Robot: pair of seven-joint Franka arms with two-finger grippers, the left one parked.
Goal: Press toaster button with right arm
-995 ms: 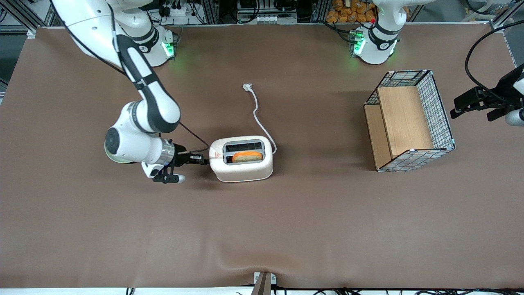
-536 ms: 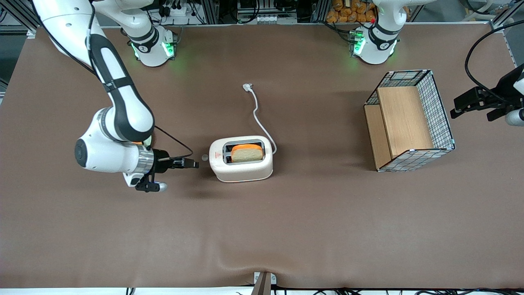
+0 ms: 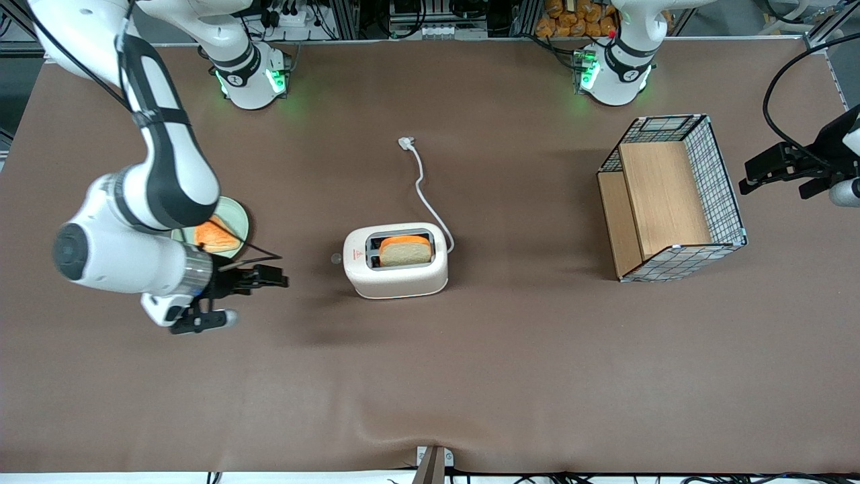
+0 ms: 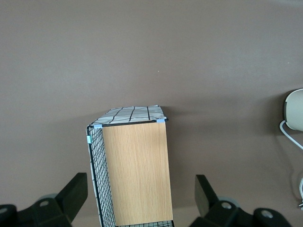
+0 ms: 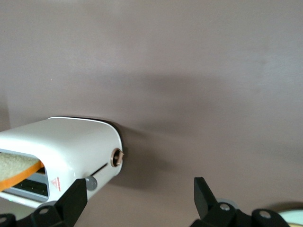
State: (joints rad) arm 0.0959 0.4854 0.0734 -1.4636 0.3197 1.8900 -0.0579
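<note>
The cream-white toaster (image 3: 395,262) stands mid-table with a slice of bread (image 3: 405,250) sticking up out of one slot. Its small grey button (image 3: 336,258) juts from the short end that faces the working arm. My right arm's gripper (image 3: 272,276) hangs level with that end, a clear gap away from the button, toward the working arm's end of the table. In the right wrist view the toaster (image 5: 71,142) and the button (image 5: 91,183) show between the spread fingers (image 5: 73,201); the gripper (image 5: 139,203) is open and empty.
A pale green plate (image 3: 238,222) with a slice of toast (image 3: 213,236) lies under the right arm's forearm. The white cord (image 3: 422,185) runs from the toaster toward the arm bases. A wire basket with wooden panels (image 3: 672,198) lies toward the parked arm's end (image 4: 135,170).
The gripper has drawn back from the toaster's button end toward the working arm's end of the table. The bread has risen in the slot. The plate with toast is now partly uncovered.
</note>
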